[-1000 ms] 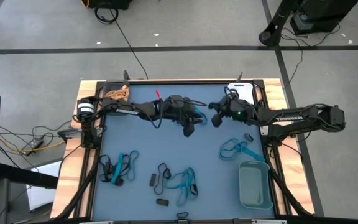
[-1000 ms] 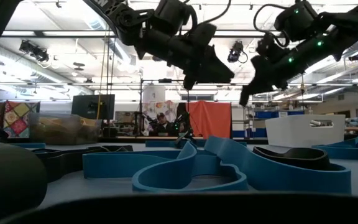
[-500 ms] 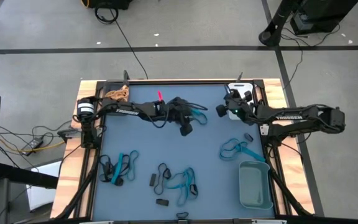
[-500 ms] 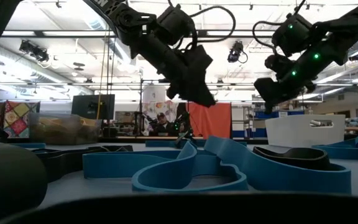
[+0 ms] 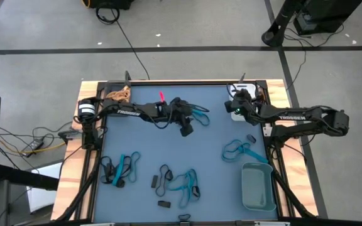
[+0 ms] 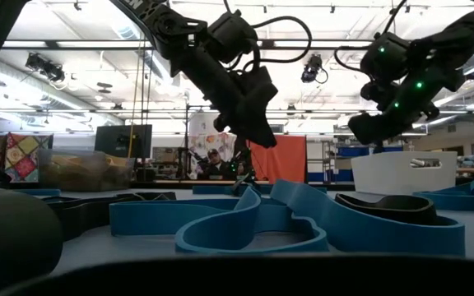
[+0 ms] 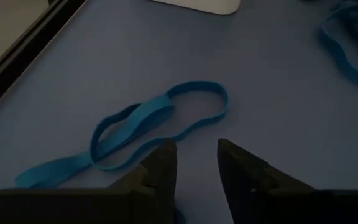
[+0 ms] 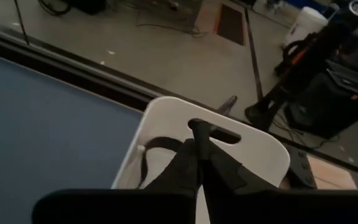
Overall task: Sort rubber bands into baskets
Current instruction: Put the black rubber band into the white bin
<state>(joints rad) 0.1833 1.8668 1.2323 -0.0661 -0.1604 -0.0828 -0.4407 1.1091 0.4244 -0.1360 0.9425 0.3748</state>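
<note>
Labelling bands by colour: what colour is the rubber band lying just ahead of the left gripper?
Blue rubber band, clearest in the left wrist view.

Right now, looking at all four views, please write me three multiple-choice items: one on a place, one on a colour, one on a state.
1. Where is the right claw?
A. over the white basket
B. over the grey-teal basket
C. at the table's near edge

2. What colour is the rubber band just ahead of the left claw?
A. tan
B. black
C. blue

3. How do the left claw's fingers stand?
A. pressed together
B. apart, holding nothing
C. clamped on a basket

Key: 1 A, the right wrist view looks at a slant across the white basket. 2 C, the loop on the mat is blue. 3 B, a bare gap shows between the fingers.
</note>
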